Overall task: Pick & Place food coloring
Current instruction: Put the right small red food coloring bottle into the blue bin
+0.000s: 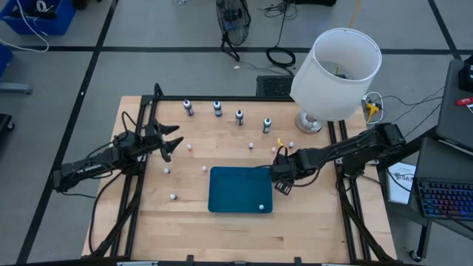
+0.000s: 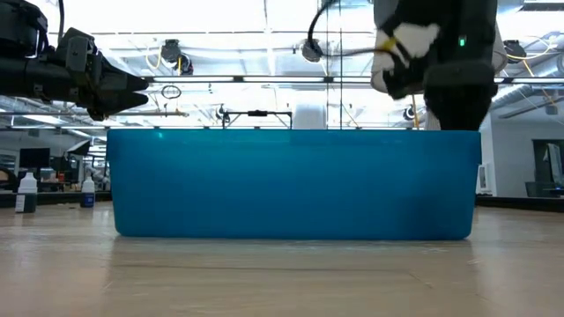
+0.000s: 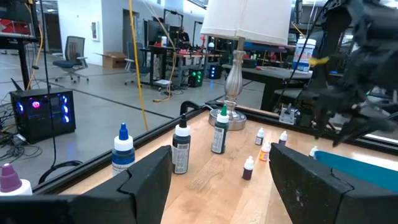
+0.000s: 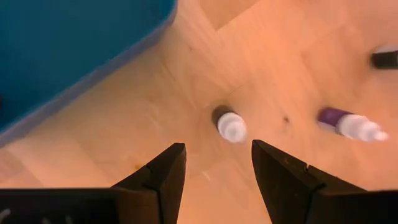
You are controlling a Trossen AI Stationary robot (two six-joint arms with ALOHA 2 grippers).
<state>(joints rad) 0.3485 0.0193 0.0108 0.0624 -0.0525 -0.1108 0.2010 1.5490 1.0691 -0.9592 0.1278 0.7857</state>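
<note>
Food coloring bottles (image 1: 171,196) are scattered across the wooden table (image 1: 310,214) as I see it from above: several tiny ones stand left of the blue tray (image 1: 241,190), a few more sit on the far side of it near the lamp (image 1: 334,74), and one (image 1: 261,207) rests inside the tray at its near right corner. Four larger bottles (image 1: 216,108) line up in a row along the far part of the table. My right claw (image 1: 281,176) hangs just off the tray's far right corner; its wrist view shows the fingers (image 4: 163,177) spread with nothing between them, pointing down at a small dark bottle with a whitish cap (image 4: 228,124) standing on the wood beside the tray's edge, with a purple one (image 4: 348,124) standing farther off. My left claw (image 1: 172,142) hovers over the left side of the table, well apart from the tray, fingers (image 3: 149,180) also spread and empty, facing the row of larger bottles and the lamp base. In the low view the tray wall (image 2: 291,183) fills the middle, and both arms show above it.
</note>
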